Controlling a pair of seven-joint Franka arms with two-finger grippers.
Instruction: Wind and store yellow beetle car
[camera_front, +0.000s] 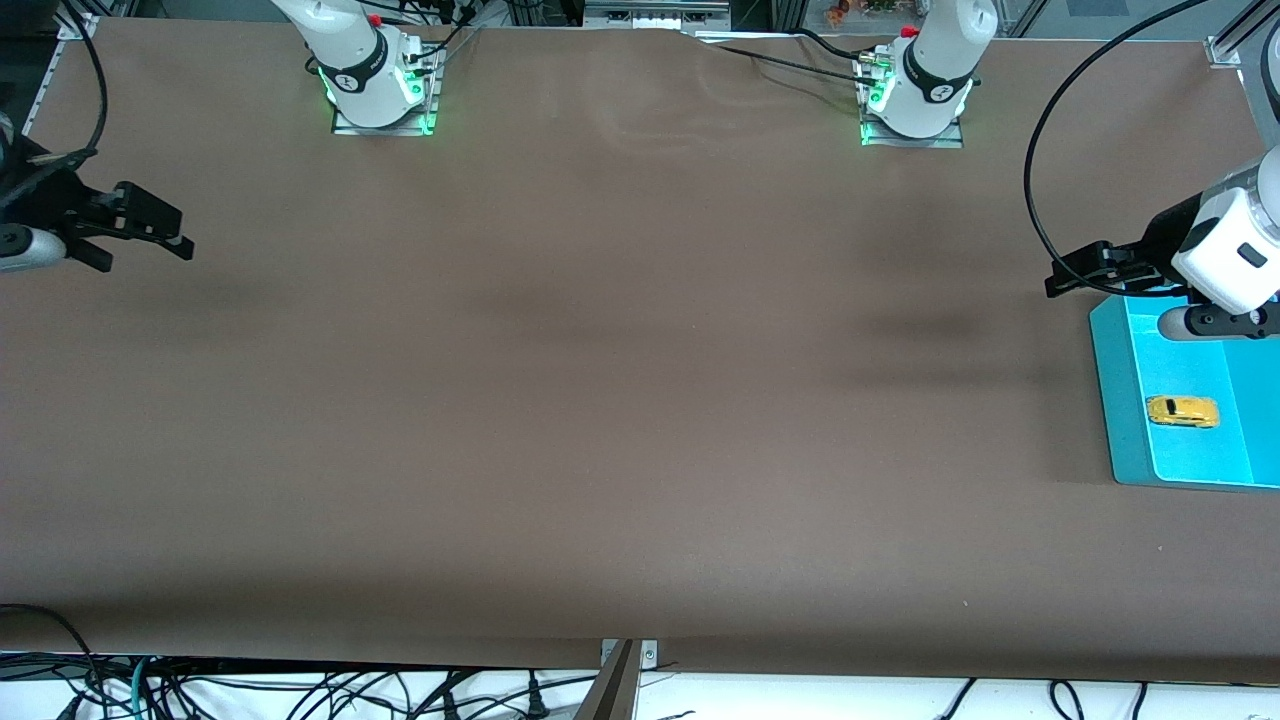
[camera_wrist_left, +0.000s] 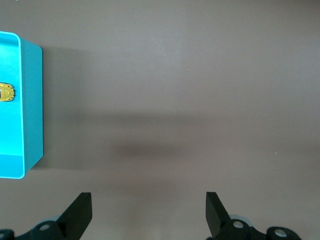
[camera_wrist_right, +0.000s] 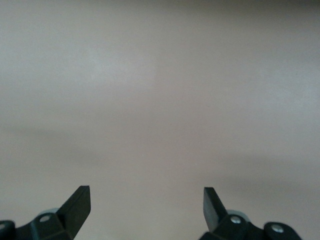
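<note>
The yellow beetle car (camera_front: 1182, 411) lies inside a teal box (camera_front: 1115, 400) at the left arm's end of the table. In the left wrist view a sliver of the car (camera_wrist_left: 6, 92) shows inside the box (camera_wrist_left: 31, 105). My left gripper (camera_front: 1062, 278) is open and empty, up in the air over the brown table beside the box's edge; its jaws stand wide apart in its wrist view (camera_wrist_left: 149, 210). My right gripper (camera_front: 175, 238) is open and empty, held up over the table at the right arm's end, and moves slowly; its wrist view (camera_wrist_right: 146, 207) shows only bare table.
The brown table (camera_front: 620, 400) spreads between the two arm bases (camera_front: 375, 95) (camera_front: 915, 110). A black cable (camera_front: 1040, 150) loops over the table near the left arm. Cables hang below the table's front edge.
</note>
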